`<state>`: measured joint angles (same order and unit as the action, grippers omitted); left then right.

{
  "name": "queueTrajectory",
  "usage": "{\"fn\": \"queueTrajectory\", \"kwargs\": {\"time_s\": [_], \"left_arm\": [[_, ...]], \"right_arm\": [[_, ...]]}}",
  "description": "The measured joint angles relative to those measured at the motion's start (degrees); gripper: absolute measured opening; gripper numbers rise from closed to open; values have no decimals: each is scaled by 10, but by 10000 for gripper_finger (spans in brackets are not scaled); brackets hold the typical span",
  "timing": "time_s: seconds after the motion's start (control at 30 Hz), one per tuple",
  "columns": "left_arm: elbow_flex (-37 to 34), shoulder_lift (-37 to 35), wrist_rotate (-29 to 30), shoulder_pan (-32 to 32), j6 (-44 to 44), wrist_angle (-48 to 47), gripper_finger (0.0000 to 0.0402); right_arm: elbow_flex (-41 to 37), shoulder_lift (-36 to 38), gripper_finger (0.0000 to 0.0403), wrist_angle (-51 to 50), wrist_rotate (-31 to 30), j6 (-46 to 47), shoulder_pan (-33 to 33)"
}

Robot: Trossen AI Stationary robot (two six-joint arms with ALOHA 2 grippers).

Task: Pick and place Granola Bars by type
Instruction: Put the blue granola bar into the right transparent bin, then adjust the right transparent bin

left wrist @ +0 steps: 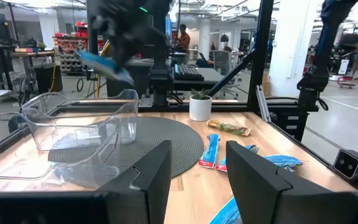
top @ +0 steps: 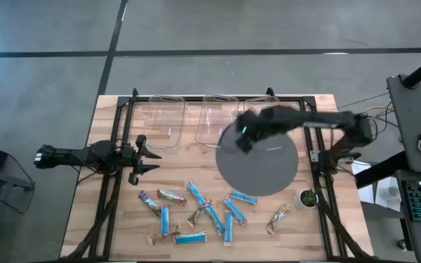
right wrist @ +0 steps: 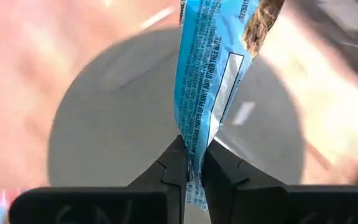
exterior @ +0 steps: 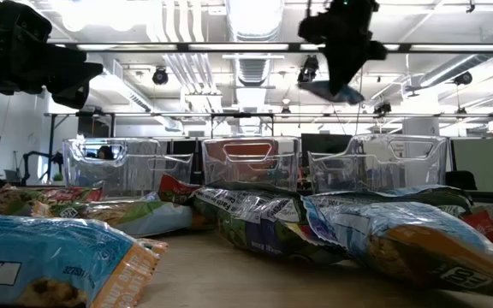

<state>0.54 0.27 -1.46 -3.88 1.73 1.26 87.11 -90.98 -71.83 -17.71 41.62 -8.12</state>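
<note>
A: Blue wrapper, one of the granola bars (right wrist: 213,81), pinched by its end between the right gripper (right wrist: 194,168) fingers, which are pressed tight on it. It's up in the air over the grey round mat (top: 269,172), heading toward the clear bins (top: 218,117) along the table's (top: 320,109) far edge.

B: Left gripper (top: 143,155)?

A: Parked by the table's left edge, fingers spread, holding nothing.

B: The rest of the bars?

A: A loose pile of bars (top: 196,212) near the front edge, blue and tan mixed, some overlapping.

B: Risks?

A: The grip is only on the crimped end, so the bar hangs and swings; I'd guess it could slip out mid-carry. Released while swinging, it may hit a bin rim and land outside. Wrong bin is possible too; I can't tell which bin holds what.
</note>
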Motion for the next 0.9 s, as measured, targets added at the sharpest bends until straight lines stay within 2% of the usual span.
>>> {"fn": "queueTrajectory", "kwargs": {"time_s": [0.1, 0.2, 0.3, 0.43, 0.7, 0.9], "left_arm": [[0, 0, 0, 0, 0, 0, 135], [0, 0, 0, 0, 0, 0, 135], [0, 0, 0, 0, 0, 0, 135], [0, 0, 0, 0, 0, 0, 135], [0, 0, 0, 0, 0, 0, 135], [0, 0, 0, 0, 0, 0, 135]], "right_arm": [[-7, 30, 29, -31, 5, 26, -79], [-29, 38, 29, -36, 64, 12, -157], [-53, 37, 32, -27, 102, -22, -198], [-86, 35, 59, -3, 109, -36, -204], [-146, 35, 159, 37, 131, -50, -202], [-159, 48, 207, 35, 133, -90, -142]]}}
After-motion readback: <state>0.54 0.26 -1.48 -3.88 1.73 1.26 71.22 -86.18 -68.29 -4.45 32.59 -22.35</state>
